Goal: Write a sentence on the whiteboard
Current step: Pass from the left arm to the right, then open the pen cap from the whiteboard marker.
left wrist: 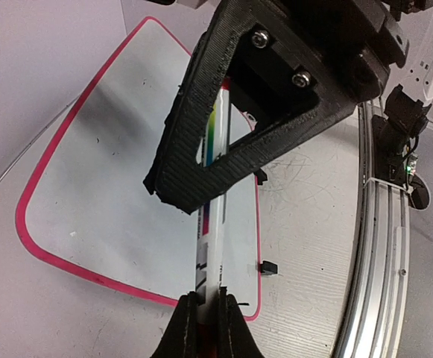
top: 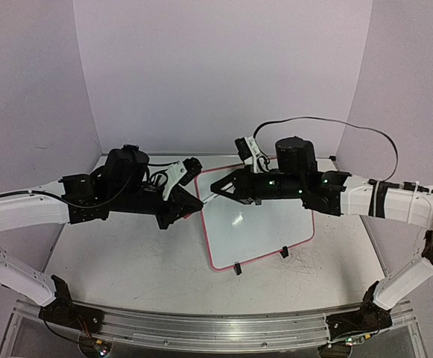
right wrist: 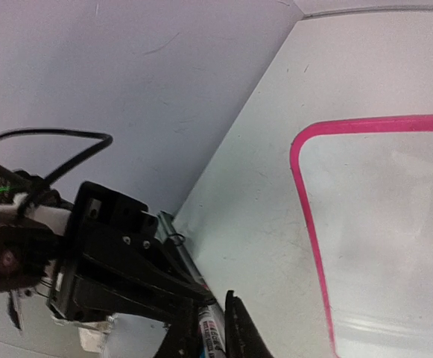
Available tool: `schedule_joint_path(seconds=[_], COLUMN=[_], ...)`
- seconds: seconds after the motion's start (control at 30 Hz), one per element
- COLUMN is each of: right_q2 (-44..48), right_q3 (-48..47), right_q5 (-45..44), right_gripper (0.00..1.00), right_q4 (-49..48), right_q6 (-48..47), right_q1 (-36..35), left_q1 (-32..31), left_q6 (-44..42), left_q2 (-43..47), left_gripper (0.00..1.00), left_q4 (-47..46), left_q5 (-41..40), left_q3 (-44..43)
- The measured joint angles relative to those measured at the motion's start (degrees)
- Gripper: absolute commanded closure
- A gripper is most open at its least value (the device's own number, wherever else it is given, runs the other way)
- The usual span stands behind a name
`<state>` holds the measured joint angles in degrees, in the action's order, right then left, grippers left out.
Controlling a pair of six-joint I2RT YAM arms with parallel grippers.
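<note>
Near lens: left gripper (left wrist: 207, 300) clamped on white rainbow-striped marker pen (left wrist: 215, 246); right gripper (right wrist: 207, 328) closed on same pen farther along. Glossy white, pink-framed rectangular whiteboard (top: 268, 231) flat beneath both jaws.

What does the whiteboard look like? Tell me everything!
The whiteboard is a shiny white rectangle with a thin pink frame and rounded corners. Two small black clips sit on its near edge. It lies flat on the table, turned a bit crooked. No writing shows on it. A marker hangs over its far left corner; they do not touch.
</note>
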<state>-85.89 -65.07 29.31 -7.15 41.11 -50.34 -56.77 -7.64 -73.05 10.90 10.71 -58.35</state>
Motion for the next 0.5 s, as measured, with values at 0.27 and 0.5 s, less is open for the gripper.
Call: schedule_joint_path(seconds=[0.27, 0.5], right_q2=[2.2, 6.4], right_q3=[2.3, 4.2], right_q5=[0.1, -1.4], right_gripper=[1.0, 1.0], right_q4=[-2.6, -2.7], right_q6=[0.1, 0.1], right_q1=[0.8, 1.8], left_q1=[-0.2, -0.2], left_q6=[-0.1, -0.1], left_q2=[0.1, -0.1], left_gripper=[0.45, 0.51], left_q4=[-0.4, -0.4], left_q5=[-0.4, 0.1], left_q3=[0.1, 0.1])
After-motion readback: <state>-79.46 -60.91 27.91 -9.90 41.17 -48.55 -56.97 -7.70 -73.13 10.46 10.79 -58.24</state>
